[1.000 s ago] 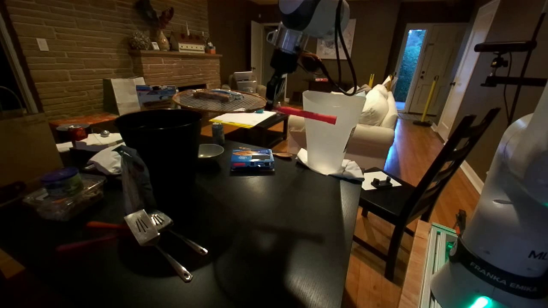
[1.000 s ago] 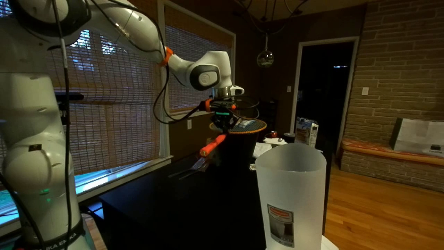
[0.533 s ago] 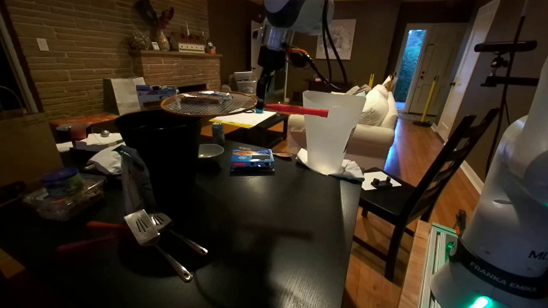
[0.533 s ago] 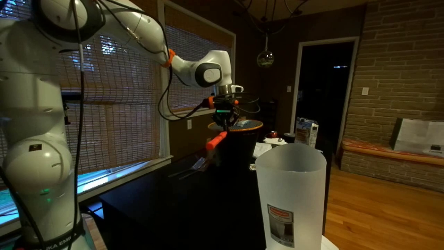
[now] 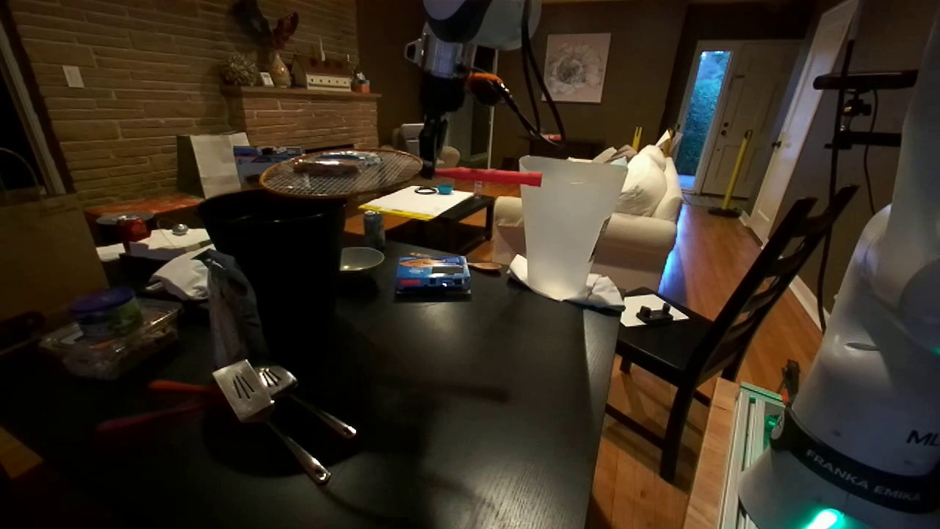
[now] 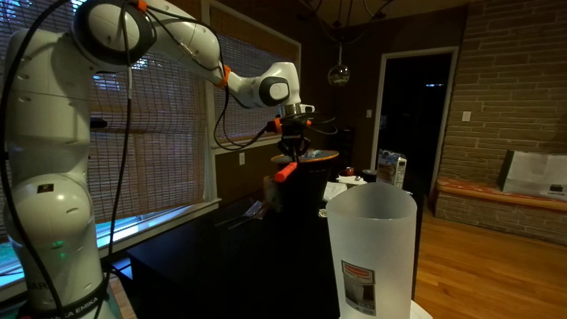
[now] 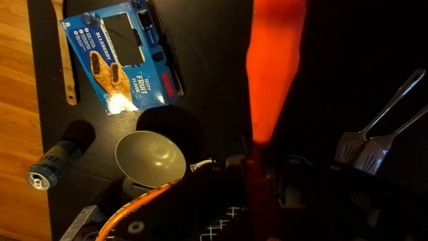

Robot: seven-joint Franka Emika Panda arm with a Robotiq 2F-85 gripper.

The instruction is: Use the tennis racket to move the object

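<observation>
I have the gripper (image 5: 429,169) closed around the tennis racket (image 5: 383,175) where the hoop meets the red handle (image 5: 492,175), at upper centre of the frame in an exterior view. There the hoop reaches left and the handle sticks out right, its end overlapping the frosted bin (image 5: 564,242) in my line of sight. The packet (image 5: 334,164), bluish-white with a reddish-brown part, rests on the netting near the hoop's middle; from here I can't make out whether it is 1 piece or 2. In both exterior views the hoop appears above the black bin (image 5: 294,250), and I can't tell if rim and racket touch. Through the wrist view I see the handle running down from the top edge, right of centre, into the dark gripper. On the black table (image 7: 214,77), the blue box (image 7: 133,72) lies at upper left, the bowl (image 7: 150,159) below it, the can (image 7: 57,162) nearer the left edge, and 2 slotted spatulas (image 7: 373,152) lie together at the right edge.
</observation>
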